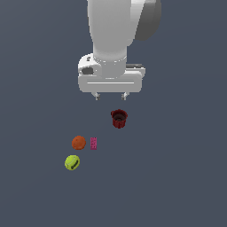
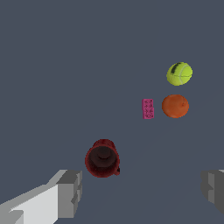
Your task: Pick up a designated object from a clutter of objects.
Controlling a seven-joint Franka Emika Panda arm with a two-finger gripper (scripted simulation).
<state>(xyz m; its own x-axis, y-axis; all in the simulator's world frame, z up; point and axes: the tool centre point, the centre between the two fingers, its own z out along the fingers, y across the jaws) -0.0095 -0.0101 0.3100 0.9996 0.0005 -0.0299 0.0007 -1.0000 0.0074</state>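
Note:
The yellow-green ball (image 1: 72, 162) with a dark curved mark lies on the grey floor, nearest the front of the exterior view; it also shows in the wrist view (image 2: 179, 73). Just behind it sit the orange ball (image 1: 79, 142) (image 2: 175, 106) and the tiny pink block (image 1: 93, 143) (image 2: 148, 108). The dark red ribbed cup (image 1: 119, 119) (image 2: 103, 158) stands upright further back. My gripper (image 1: 110, 95) (image 2: 142, 188) hangs above the floor behind the cup, open and empty, its fingers (image 2: 69, 192) wide apart, well away from the yellow-green ball.
The floor (image 1: 177, 177) is a plain dark grey surface with no edges or walls in view. The white arm body (image 1: 111, 40) rises above the gripper at the top of the exterior view.

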